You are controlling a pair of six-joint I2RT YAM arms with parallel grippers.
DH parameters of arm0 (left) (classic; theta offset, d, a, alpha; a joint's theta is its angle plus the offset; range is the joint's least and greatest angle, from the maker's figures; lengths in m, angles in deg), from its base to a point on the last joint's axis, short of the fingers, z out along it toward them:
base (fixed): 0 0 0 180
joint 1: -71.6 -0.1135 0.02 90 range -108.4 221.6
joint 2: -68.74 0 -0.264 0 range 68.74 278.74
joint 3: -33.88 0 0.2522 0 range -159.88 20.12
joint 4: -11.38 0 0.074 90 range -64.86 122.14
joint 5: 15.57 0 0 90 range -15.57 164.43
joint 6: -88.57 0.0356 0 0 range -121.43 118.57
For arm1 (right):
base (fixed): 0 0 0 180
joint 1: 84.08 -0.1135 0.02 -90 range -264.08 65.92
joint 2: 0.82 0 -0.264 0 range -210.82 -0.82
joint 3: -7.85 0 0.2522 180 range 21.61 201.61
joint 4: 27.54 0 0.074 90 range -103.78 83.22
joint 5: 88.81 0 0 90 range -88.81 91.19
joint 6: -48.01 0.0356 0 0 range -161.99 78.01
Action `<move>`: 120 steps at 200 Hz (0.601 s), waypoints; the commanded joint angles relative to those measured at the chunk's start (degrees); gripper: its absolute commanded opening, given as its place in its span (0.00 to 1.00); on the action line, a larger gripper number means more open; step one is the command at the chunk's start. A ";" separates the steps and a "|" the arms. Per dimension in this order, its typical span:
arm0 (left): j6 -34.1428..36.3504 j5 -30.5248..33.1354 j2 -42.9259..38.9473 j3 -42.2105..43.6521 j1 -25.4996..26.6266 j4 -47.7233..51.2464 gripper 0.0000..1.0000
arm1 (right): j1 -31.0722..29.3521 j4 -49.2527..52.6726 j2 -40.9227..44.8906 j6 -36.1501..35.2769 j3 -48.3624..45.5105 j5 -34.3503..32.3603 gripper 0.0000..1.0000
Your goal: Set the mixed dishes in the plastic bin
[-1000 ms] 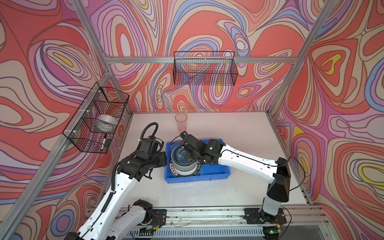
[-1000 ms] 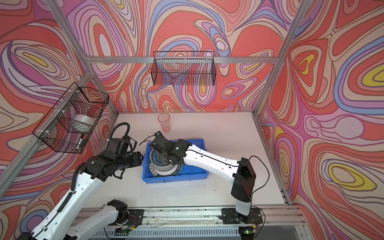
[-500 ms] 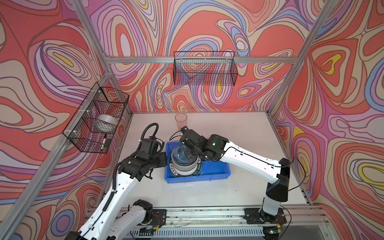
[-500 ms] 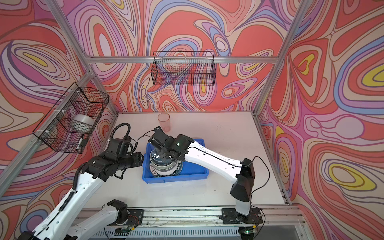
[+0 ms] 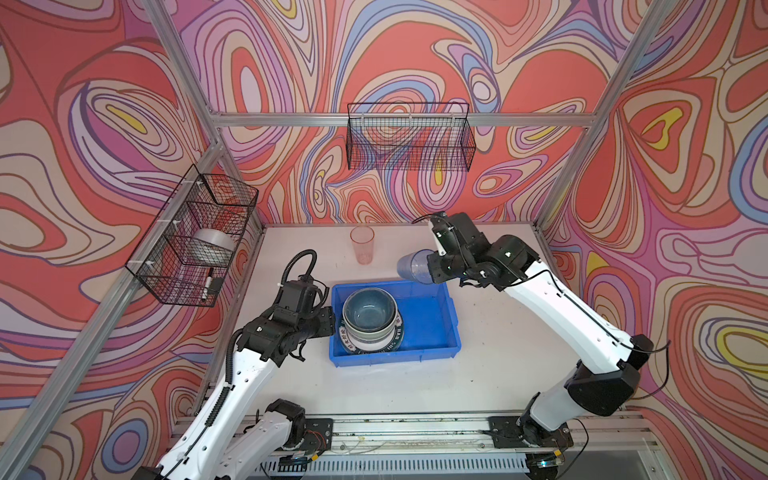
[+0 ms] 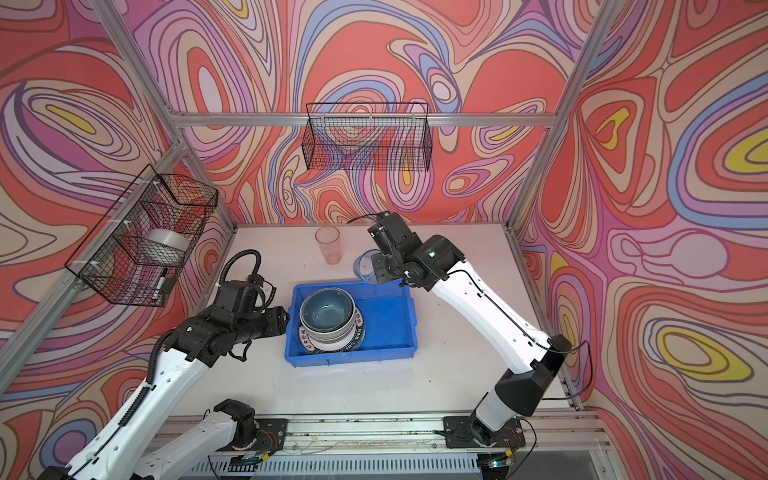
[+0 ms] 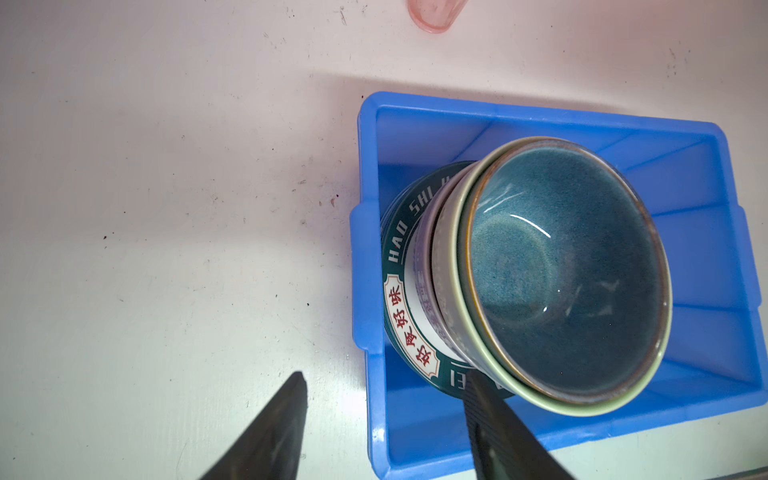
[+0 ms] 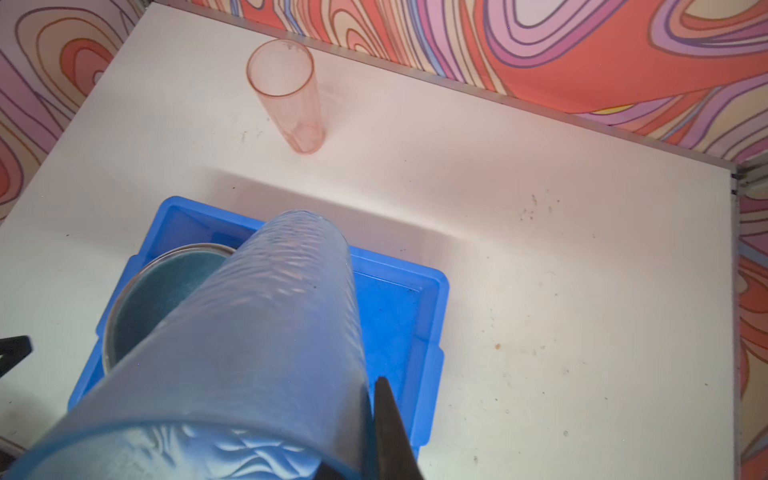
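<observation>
- The blue bin (image 5: 428, 326) sat near the middle of the white table (image 5: 498, 357). Broad bare tabletop lay to its right and in front of it, and a narrower strip ran between its far rim and the back wall.
- The pink tumbler (image 5: 362, 245) stood upright in that far strip, apart from the bin.
- Two black wire baskets hung on the walls above the table: the back basket (image 5: 409, 141) and the side basket (image 5: 195, 237), which held a white roll (image 5: 212, 245).
- The bin's left half held a stack: the lettered plate (image 7: 395, 249) at the bottom, then a purplish bowl, then the pale green bowl (image 7: 582, 409), with the dark blue bowl (image 7: 561, 270) nested in it on top. The right half showed bare blue floor.
- The right gripper (image 5: 433, 269) was pinched tight on the wall of the blue tumbler (image 8: 257, 332) at its wide mouth. It carried the tumbler on its side in the air near the bin's far rim, narrow base pointing away from the gripper.
- The left gripper (image 7: 386, 376) held nothing, its jaws moderately wide. They straddled the bin's left wall, with one finger (image 7: 286, 419) over the table and the other over the plate's rim. Whether either touched anything could not be told.
</observation>
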 commanded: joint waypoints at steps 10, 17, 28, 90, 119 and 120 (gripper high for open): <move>1.08 1.15 -1.62 0.57 -0.39 -0.63 0.64 | 3.29 1.97 1.14 -2.42 -3.73 2.81 0.00; 1.00 1.18 -1.93 0.79 -0.44 -0.72 0.64 | 4.23 2.14 0.99 -2.68 -4.29 3.57 0.00; 0.91 1.21 -2.37 0.93 -0.44 -0.88 0.66 | 5.16 2.67 0.42 -3.18 -5.03 4.41 0.00; 0.91 0.91 -2.33 1.06 -0.44 -0.85 0.66 | 7.68 0.02 -4.44 -5.04 -9.80 7.63 0.00; 0.91 0.88 -2.61 1.16 -0.44 -0.92 0.67 | 8.27 -0.38 -7.71 -5.61 -10.23 8.39 0.00; 0.91 0.90 -2.59 1.18 -0.44 -0.96 0.67 | 8.28 -0.38 -7.81 -5.61 -10.23 8.36 0.00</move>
